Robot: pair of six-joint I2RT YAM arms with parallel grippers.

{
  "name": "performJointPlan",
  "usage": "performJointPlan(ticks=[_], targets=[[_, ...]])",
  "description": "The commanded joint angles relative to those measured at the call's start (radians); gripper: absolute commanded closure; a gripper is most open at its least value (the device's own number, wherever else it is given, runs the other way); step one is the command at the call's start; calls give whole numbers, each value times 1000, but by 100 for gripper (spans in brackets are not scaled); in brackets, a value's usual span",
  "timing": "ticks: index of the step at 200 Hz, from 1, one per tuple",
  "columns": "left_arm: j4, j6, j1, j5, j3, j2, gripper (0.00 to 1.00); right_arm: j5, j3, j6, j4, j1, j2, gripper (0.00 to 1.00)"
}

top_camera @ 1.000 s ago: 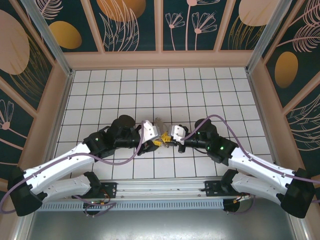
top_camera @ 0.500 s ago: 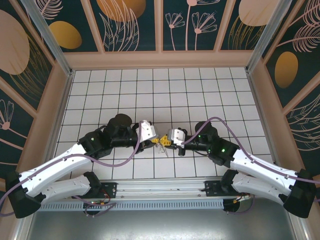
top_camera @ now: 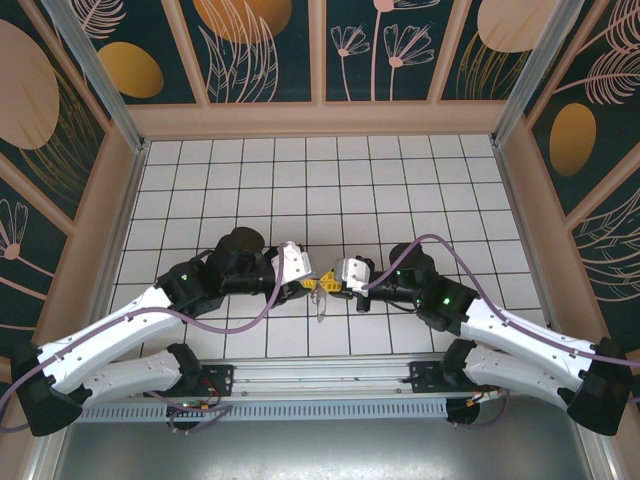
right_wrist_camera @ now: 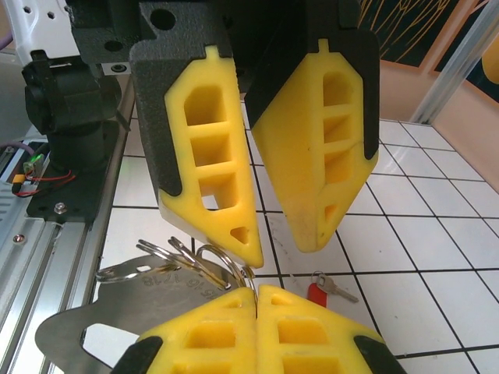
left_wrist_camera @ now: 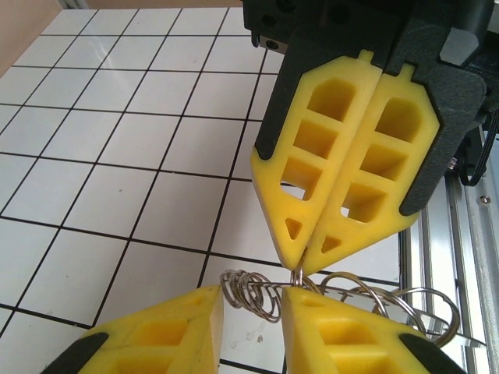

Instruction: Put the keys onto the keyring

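Note:
High over the tiled floor, the two grippers meet tip to tip. My right gripper [right_wrist_camera: 256,288] is shut on a thin wire ring of the keyring [right_wrist_camera: 117,315], whose flat silver oval hangs to its left. In the left wrist view the right gripper [left_wrist_camera: 301,266] pinches that wire from above. My left gripper [left_wrist_camera: 251,294] is open, with a small coil of wire rings [left_wrist_camera: 267,302] between its fingertips. One key [right_wrist_camera: 316,294], with a red head and a short silver blade, lies on the floor just beyond the right fingers. From above, the keyring [top_camera: 320,303] dangles below the left gripper [top_camera: 308,287] and the right gripper [top_camera: 333,287].
An aluminium rail [top_camera: 320,385] runs along the near edge just behind the grippers. The left arm's base [right_wrist_camera: 70,101] stands close on that side. Wooden walls [top_camera: 320,120] enclose the white tiled floor [top_camera: 320,190], which stretches away beyond the arms.
The keyring's oval, above the fingertips a second ago, now hangs below them. Both grippers barely moved and stay tip to tip. The left jaws narrowed a little.

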Motion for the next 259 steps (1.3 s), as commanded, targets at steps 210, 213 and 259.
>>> performJointPlan(ticks=[210, 213, 259], targets=[[7, -5, 2, 34, -6, 15, 77, -3, 55, -22, 22, 24, 12, 100], [5, -6, 1, 33, -5, 16, 77, -3, 55, -23, 22, 24, 12, 100], [13, -2, 0, 42, -1, 34, 81, -27, 63, -29, 30, 26, 16, 100]])
